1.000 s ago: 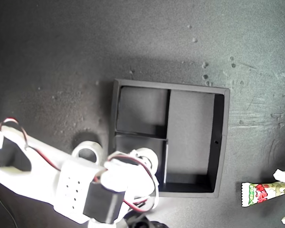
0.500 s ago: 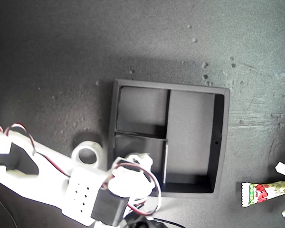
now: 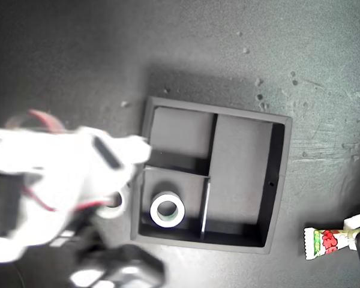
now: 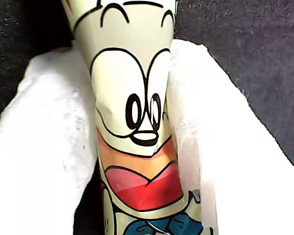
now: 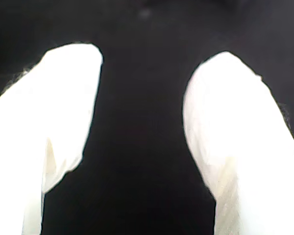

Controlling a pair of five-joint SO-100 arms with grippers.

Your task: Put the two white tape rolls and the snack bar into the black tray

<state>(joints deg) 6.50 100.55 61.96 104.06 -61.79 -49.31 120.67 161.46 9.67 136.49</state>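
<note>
Here my first gripper clamps the long cartoon-printed, green-and-white wrapped snack bar, which the exterior view puts at the square matte black tray's four o'clock. One white ring-shaped tape roll lies in a small compartment; another sits at nine o'clock, just outside. My second gripper gapes, empty, shown clearly only by its wrist view.

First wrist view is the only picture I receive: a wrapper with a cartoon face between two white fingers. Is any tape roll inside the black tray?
Observer: Yes. One white tape roll lies flat in a small compartment of the black tray.
Operator: Where is the other roll?
Observer: The other roll lies on the table, just outside the tray wall on the exterior view's left, partly hidden under an arm.
Operator: My first tool holds the snack bar. Is my second tool free?
Observer: Yes. The second wrist view shows the second tool with its fingers apart and nothing between them.
</note>
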